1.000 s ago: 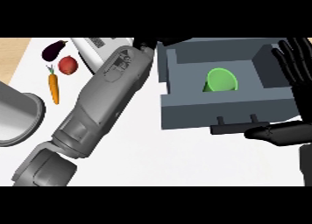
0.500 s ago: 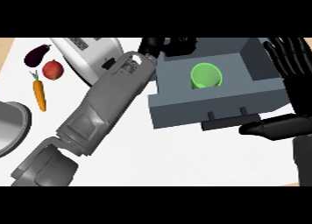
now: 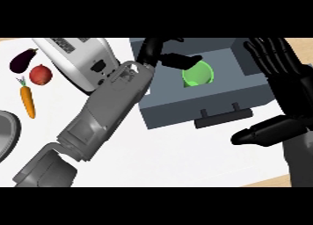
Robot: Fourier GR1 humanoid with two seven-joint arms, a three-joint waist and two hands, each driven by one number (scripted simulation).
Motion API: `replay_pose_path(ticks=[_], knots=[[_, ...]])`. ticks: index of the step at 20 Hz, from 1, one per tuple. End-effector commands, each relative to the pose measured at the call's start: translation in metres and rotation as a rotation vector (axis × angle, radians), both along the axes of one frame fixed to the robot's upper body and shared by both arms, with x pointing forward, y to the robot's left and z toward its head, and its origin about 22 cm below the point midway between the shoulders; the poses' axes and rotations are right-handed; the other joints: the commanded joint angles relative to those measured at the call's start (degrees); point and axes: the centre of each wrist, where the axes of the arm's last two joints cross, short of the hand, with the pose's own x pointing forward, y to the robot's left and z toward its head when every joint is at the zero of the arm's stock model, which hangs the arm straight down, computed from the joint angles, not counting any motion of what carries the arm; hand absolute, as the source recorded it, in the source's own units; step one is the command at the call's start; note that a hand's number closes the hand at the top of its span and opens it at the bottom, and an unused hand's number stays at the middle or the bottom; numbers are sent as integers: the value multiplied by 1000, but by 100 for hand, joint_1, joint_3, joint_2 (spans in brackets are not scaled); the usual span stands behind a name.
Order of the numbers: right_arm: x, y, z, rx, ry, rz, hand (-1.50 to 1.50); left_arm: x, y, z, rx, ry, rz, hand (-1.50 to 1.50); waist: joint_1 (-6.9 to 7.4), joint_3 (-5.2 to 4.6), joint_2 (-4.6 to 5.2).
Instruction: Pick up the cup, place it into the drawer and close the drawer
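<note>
You have the open drawer (image 3: 185, 103) in the upper middle of the white counter (image 3: 185, 158), its front with the dark handle (image 3: 223, 116) facing the near edge. The green cup (image 3: 198, 74) sits inside it, toward the front, standing with its mouth up. Bare counter lies in front of the drawer, all the way down to the lower edge, and between the drawer front and your left forearm.

Your left hand (image 3: 160, 52) is over the drawer's back left corner, fingers curled, with the thumb reaching over the cup's far rim; it is not holding the cup. The grey forearm runs down-left across the counter, passing just beside the toaster (image 3: 81, 59).

Your right hand (image 3: 285, 83) stands at the drawer's right side, open, fingers straight and pointing away from you, thumb (image 3: 263, 132) stretched out in front of the drawer's right corner. It holds nothing.

On the left side, well apart from the drawer, lie an aubergine (image 3: 23, 60), a red onion (image 3: 41, 74) and a carrot (image 3: 27, 100), with a grey pot's rim (image 3: 3, 140) at the left edge.
</note>
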Motion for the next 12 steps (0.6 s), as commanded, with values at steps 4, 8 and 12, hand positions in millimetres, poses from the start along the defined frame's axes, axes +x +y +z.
replay_pose_path(ticks=[4, 8, 12], knots=[[-1, 33, -2, -27, 19, 357, 150, -4, -3, 7, -239, -72, -71, -150, -14, -9, 9], [-2, 28, -11, -228, 123, 448, 150, -3, -6, 16, -306, -122, -13, -150, 175, -8, -75], [-11, 17, -10, -498, 180, 442, 150, -2, -7, 18, -325, -129, 33, -150, 391, -7, -161]])
